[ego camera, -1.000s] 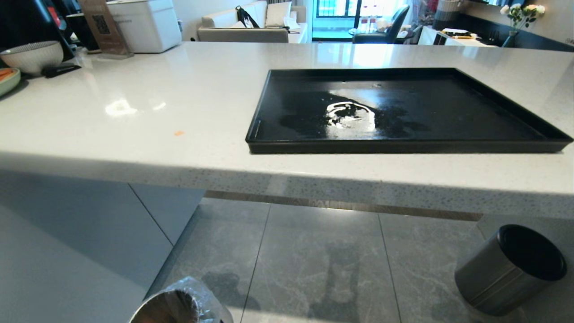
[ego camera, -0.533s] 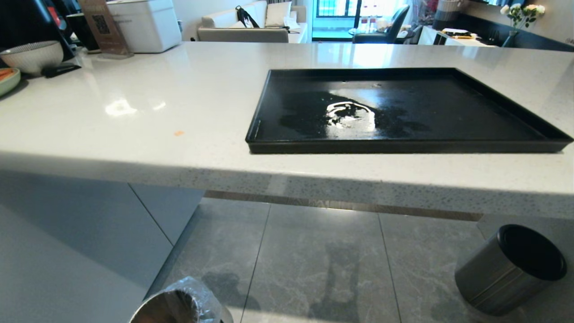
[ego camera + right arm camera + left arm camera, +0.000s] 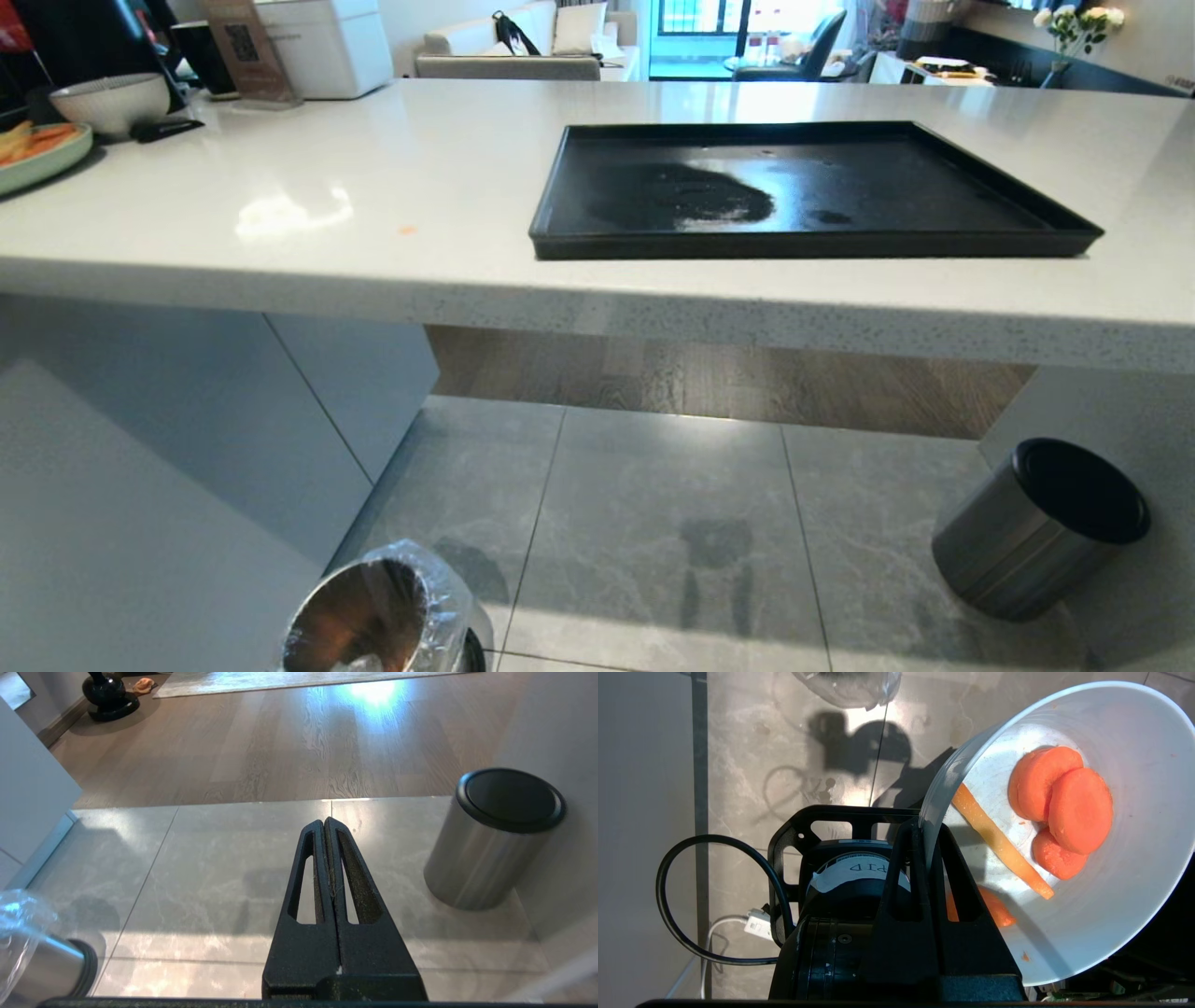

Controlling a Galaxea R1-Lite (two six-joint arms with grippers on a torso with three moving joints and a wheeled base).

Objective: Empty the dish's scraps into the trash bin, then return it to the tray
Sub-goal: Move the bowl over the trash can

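The left gripper [image 3: 927, 826] is clamped on the rim of the dish [image 3: 1134, 765], with the scraps [image 3: 1064, 812] lying inside. The trash bin [image 3: 850, 688] stands on the floor ahead of those fingers, past the dish's edge, apparently not yet underneath. The right gripper [image 3: 329, 826], closed and empty, hangs farther away. The tray [image 3: 934, 159] waits up on the counter.

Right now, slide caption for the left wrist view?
Left tool pinches the dish rim, scraps inside, above tiled floor.

Bright daylight from rear windows; glare on tray [image 3: 934, 201], floor; edges distorted.
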